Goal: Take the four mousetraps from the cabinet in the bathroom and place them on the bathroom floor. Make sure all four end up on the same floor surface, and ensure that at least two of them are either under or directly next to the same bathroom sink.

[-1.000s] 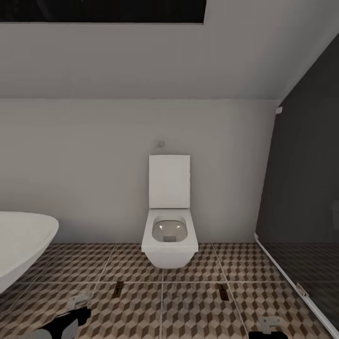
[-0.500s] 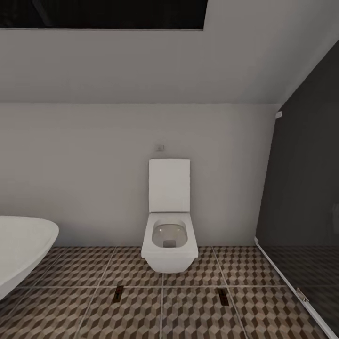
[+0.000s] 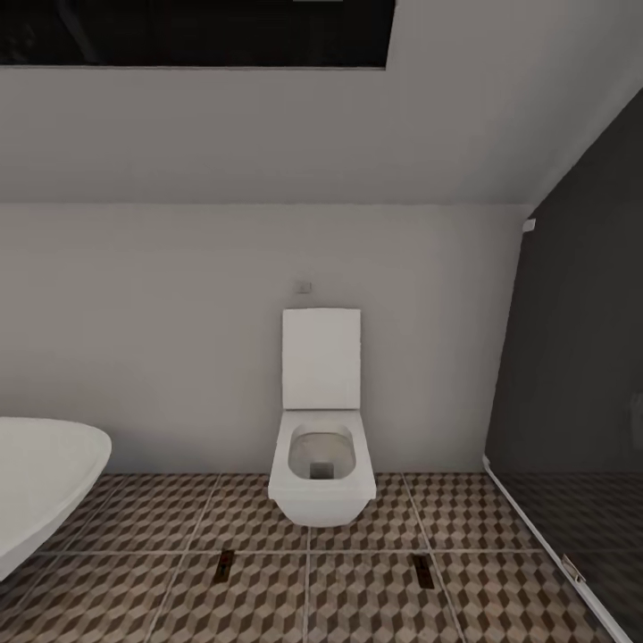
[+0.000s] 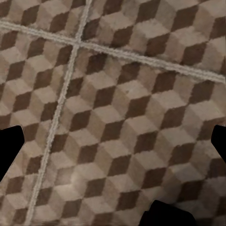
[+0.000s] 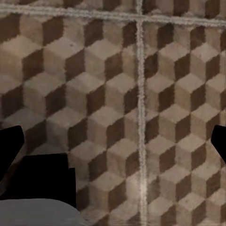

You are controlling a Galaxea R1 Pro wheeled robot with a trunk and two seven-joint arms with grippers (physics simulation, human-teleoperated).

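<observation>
Mousetraps: two small dark-brown plates lie flat on the bathroom floor (cube-patterned tiles, pale grout), well apart, before one white toilet. One white rounded sink basin sits left. Both wrist views look at bare tiles; each gripper's fingers are splayed wide, holding nothing.
</observation>
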